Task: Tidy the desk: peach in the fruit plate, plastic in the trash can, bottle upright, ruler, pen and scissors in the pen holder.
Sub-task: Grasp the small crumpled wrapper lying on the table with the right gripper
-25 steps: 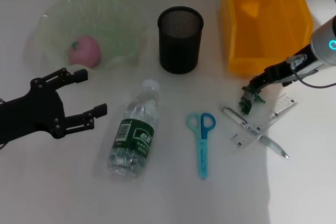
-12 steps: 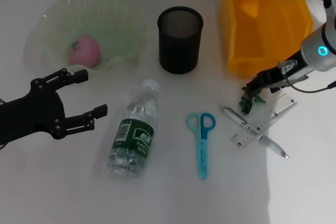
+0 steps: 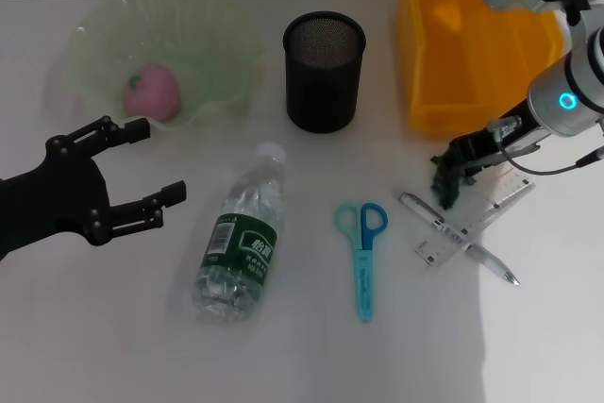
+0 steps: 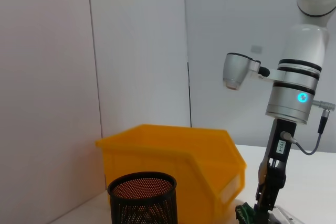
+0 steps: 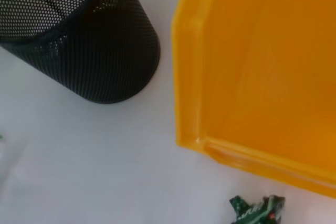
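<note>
Head view shows the right gripper (image 3: 445,179) lowered at the desk just below the front wall of the yellow trash bin (image 3: 427,63), its fingers closing around a scrap of green plastic (image 3: 442,188) that lies on the tabletop; the right wrist view catches the same scrap (image 5: 257,211) just outside the bin's lip. The left gripper (image 3: 123,175) hovers with fingers spread wide, apart from everything, between the fruit plate (image 3: 94,35), where the peach (image 3: 152,92) already sits, and the water bottle (image 3: 238,238) lying on its side. The scissors (image 3: 361,254) lie flat in the middle of the desk; the pen (image 3: 458,238) and the clear ruler (image 3: 477,217) lie crossed right beside the right gripper, and the black mesh pen holder (image 3: 323,71) stands empty-looking behind them. Judging from this, the main risk is the plastic: it is thin and crumpled, the hold may be slight, and it could slip free on the lift or snag on the bin's front wall if raised too little. A low sideways swing could also scatter the pen and ruler next to the gripper. The bottle, being round, may roll when the left gripper closes in.
</note>
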